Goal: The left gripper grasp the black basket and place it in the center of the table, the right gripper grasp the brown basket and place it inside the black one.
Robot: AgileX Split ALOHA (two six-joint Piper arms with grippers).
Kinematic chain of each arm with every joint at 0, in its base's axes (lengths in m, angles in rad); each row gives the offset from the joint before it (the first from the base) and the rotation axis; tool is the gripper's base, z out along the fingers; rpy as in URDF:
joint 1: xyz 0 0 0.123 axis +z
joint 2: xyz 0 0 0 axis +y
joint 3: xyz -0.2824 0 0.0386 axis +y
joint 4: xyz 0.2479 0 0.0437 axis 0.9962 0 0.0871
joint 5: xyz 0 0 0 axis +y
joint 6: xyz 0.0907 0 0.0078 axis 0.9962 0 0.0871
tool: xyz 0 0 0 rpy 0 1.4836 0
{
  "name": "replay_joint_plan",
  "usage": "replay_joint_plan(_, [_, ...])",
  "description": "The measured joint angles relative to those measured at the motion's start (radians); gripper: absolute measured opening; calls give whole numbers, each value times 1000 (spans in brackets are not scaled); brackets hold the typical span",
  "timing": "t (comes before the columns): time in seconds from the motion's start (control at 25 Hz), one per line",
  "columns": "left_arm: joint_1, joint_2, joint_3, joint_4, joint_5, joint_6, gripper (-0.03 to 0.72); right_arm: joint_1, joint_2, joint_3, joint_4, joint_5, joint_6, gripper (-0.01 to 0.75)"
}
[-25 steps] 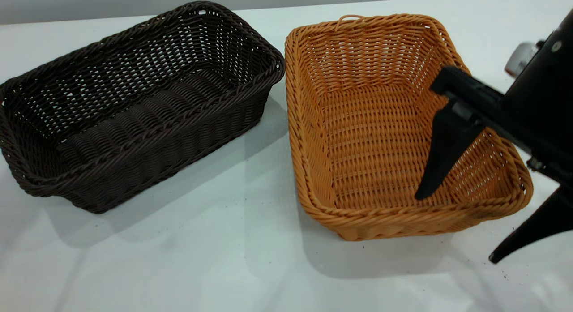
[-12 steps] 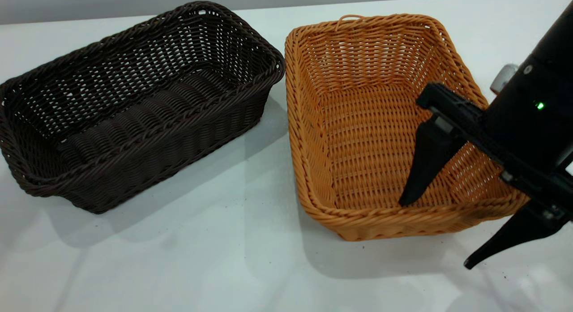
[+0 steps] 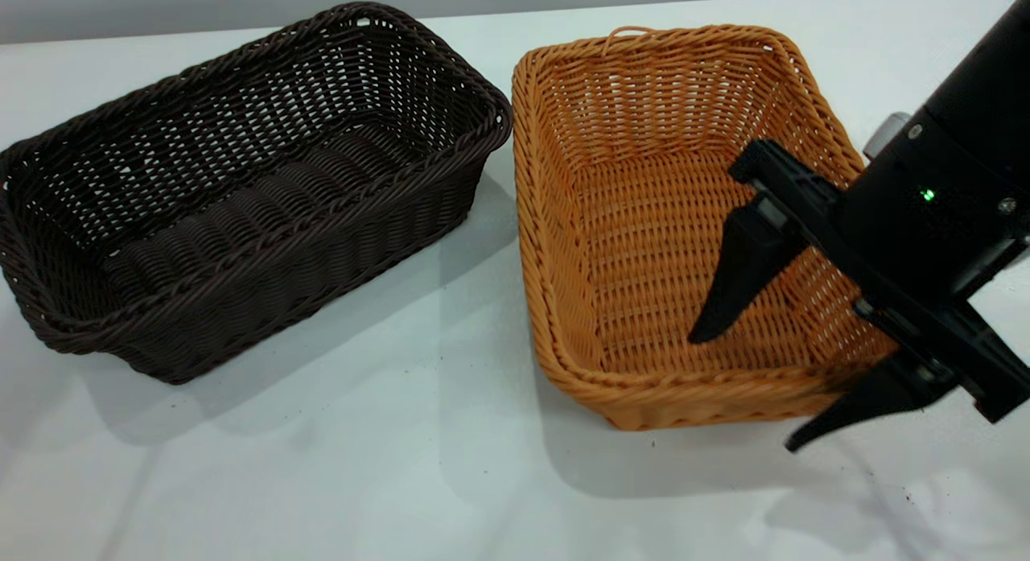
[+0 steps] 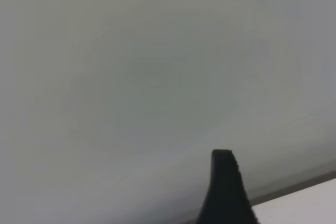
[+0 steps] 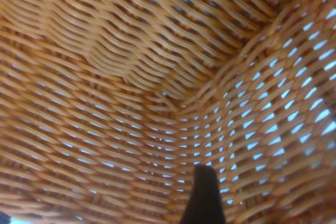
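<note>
Brown basket [image 3: 692,231] sits right of centre in the exterior frame, flat on the table [image 3: 322,464], black basket [image 3: 233,183] just beside it at left, rims nearly touching. Right pincer [image 3: 744,388] is spread wide, straddling the brown basket's near-right corner: one finger inside over the floor, the other outside near the table. Right wrist view shows weave, close up, and one finger tip. Left pincer [image 4: 226,192]: one finger tip visible against blank background, state unclear, nowhere near the black basket. Risks: thin flexible wall may slip or tilt on lift; black basket doesn't look centred yet, so nesting now is likely out of order.
</note>
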Motion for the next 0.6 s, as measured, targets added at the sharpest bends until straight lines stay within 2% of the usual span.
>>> replay_joint_plan(0.32, [0, 0, 0, 1, 6, 0, 437, 1, 0, 0, 25, -53, -38, 354])
replay_joint_plan(0.6, [0, 0, 0, 1, 12, 0, 437, -1, 0, -23, 44, -134, -78, 255])
